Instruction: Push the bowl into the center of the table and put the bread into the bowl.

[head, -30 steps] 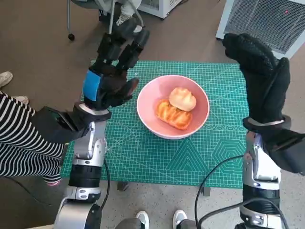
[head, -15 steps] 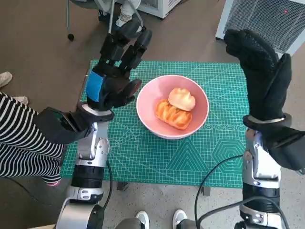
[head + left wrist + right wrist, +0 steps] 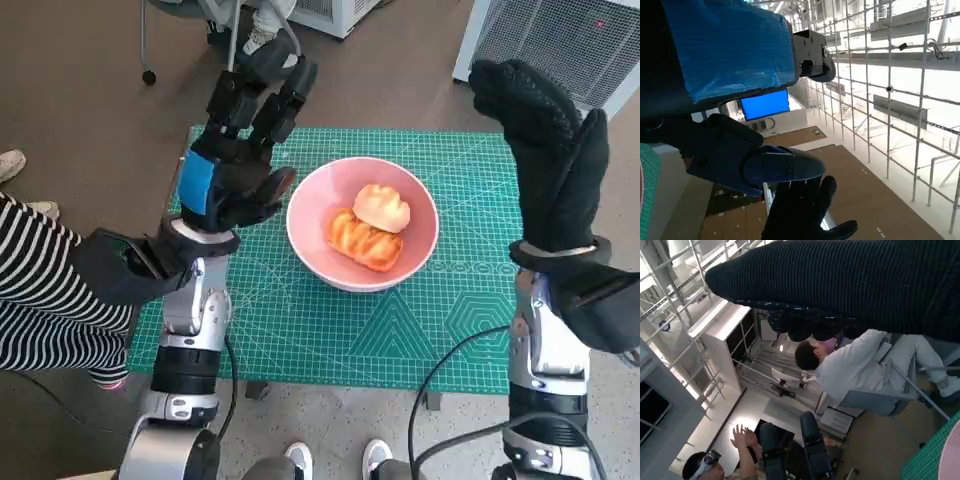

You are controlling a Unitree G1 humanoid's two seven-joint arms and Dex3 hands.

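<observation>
A robotics lab in a high industrial hall: in the right wrist view, white steel roof trusses [image 3: 675,300] and a seated person in a white coat [image 3: 860,370]; beneath both hands, a green gridded cutting mat [image 3: 400,330].

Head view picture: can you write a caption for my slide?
Bread sits in the pink bowl on the green mat, both hands raised and empty.

One pink bowl [image 3: 362,222], two pieces of bread [image 3: 368,226] in it, one green mat [image 3: 330,330], two hands [image 3: 240,150]
</observation>
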